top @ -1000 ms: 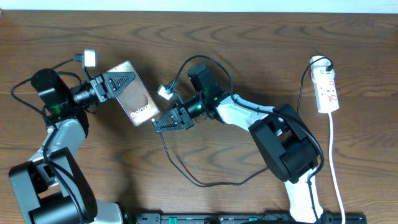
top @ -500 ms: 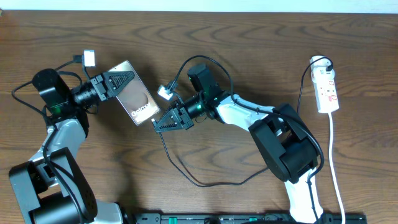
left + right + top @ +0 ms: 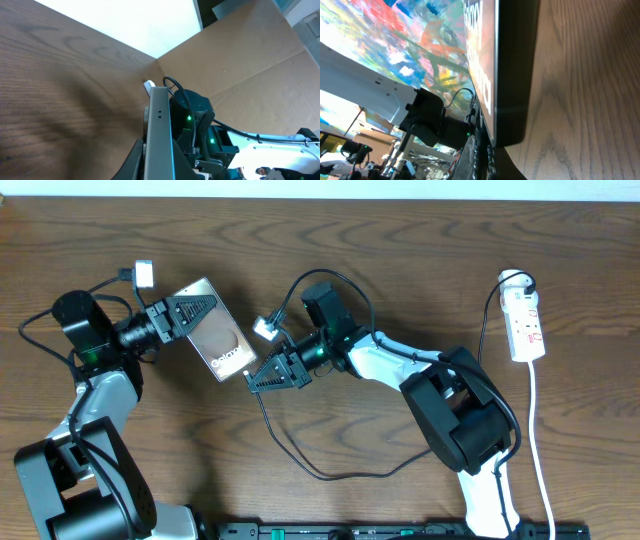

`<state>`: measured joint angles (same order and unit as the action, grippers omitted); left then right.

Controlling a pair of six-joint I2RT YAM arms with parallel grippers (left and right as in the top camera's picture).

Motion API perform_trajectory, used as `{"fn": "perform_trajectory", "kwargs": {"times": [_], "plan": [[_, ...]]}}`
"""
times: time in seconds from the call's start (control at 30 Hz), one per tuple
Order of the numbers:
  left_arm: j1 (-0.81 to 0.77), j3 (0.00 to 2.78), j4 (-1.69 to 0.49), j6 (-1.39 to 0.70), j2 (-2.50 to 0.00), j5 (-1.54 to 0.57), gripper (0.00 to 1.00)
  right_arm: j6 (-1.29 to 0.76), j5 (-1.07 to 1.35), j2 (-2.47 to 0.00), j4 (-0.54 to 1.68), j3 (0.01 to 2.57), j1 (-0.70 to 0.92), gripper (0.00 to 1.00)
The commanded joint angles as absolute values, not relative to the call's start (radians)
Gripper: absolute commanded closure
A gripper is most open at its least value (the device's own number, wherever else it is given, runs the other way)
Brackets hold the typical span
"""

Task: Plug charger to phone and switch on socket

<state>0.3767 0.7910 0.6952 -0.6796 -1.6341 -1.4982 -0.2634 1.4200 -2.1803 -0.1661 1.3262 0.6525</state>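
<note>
In the overhead view my left gripper (image 3: 205, 307) is shut on the top end of the phone (image 3: 222, 345), a light tan slab with white lettering held tilted over the table. My right gripper (image 3: 252, 379) is shut at the phone's lower edge, and the charger (image 3: 300, 465), a thin black cable, trails from its tips. The left wrist view shows the phone (image 3: 159, 130) edge-on between the left gripper's (image 3: 157, 161) jaws. In the right wrist view the phone (image 3: 512, 70) fills the upper middle of the frame just ahead of the right gripper (image 3: 482, 150); the connector tip is hidden. The socket (image 3: 527, 325) lies at the far right.
The charger's cable loops across the wooden table (image 3: 420, 240) toward the front, passing under the right arm's elbow. A white plug (image 3: 514, 280) sits in the socket's top end, and the socket's white cord (image 3: 540, 450) runs down the right side. A black rail (image 3: 400, 530) lines the front edge.
</note>
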Motion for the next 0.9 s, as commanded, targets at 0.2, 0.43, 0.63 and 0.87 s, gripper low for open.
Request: {"fn": "perform_trajectory", "kwargs": {"times": [0.2, 0.43, 0.63, 0.87], "plan": [[0.374, 0.790, 0.696, -0.670, -1.614, -1.533, 0.93, -0.270, 1.422, -2.177, -0.169, 1.327, 0.673, 0.99], [0.374, 0.790, 0.692, -0.670, -1.614, -1.534, 0.93, -0.270, 1.420, -2.177, -0.191, 1.327, 0.682, 0.99], [0.374, 0.790, 0.692, -0.670, -1.614, -1.546, 0.93, -0.269, 1.420, -2.177, -0.191, 1.327, 0.682, 0.99], [0.374, 0.789, 0.692, -0.669, -1.614, -1.571, 0.93, -0.269, 1.420, -2.177, -0.203, 1.327, 0.682, 0.99]]}}
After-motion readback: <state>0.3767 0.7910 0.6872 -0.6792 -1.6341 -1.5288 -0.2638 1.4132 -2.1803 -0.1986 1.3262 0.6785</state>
